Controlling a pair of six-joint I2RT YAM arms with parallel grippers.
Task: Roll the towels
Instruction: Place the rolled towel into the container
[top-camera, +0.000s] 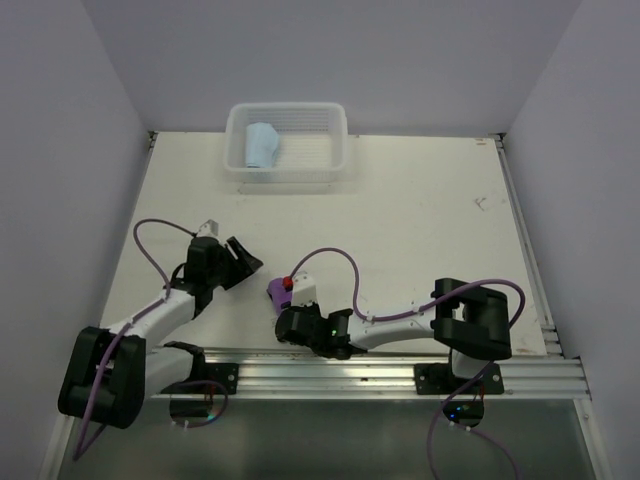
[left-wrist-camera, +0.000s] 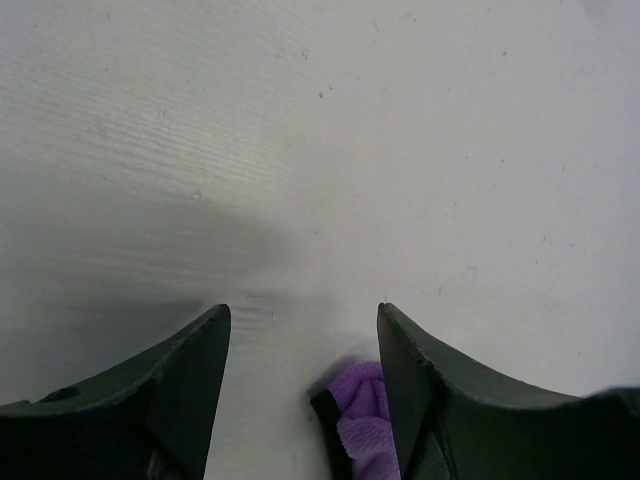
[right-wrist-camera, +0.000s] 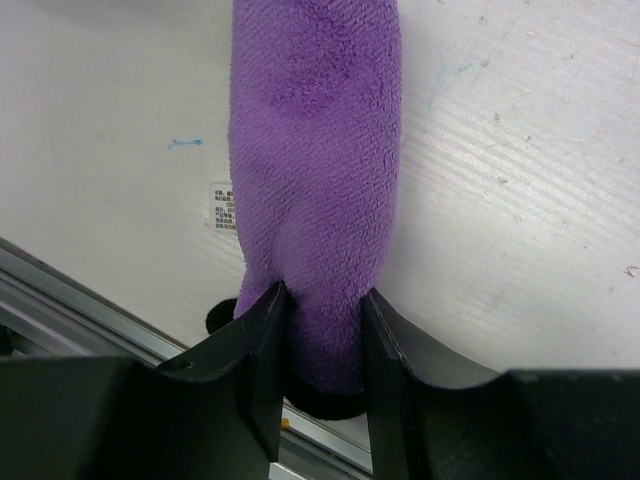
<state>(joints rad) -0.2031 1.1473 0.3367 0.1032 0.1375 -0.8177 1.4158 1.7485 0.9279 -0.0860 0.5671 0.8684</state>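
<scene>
The basket (top-camera: 300, 172) holds the blue towel (top-camera: 262, 146), which looks rolled and done. Well apart from the basket, on its near side, the right gripper (right-wrist-camera: 322, 295) clamps the rolled purple towel (right-wrist-camera: 315, 190) by one end, likely to stop it unwinding. The left gripper (left-wrist-camera: 303, 310), also on that side, stands open and empty.

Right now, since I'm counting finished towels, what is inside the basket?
A light blue towel lies in the left half of the basket; the rest of its floor shows bare. Anything under the towel is covered.
</scene>
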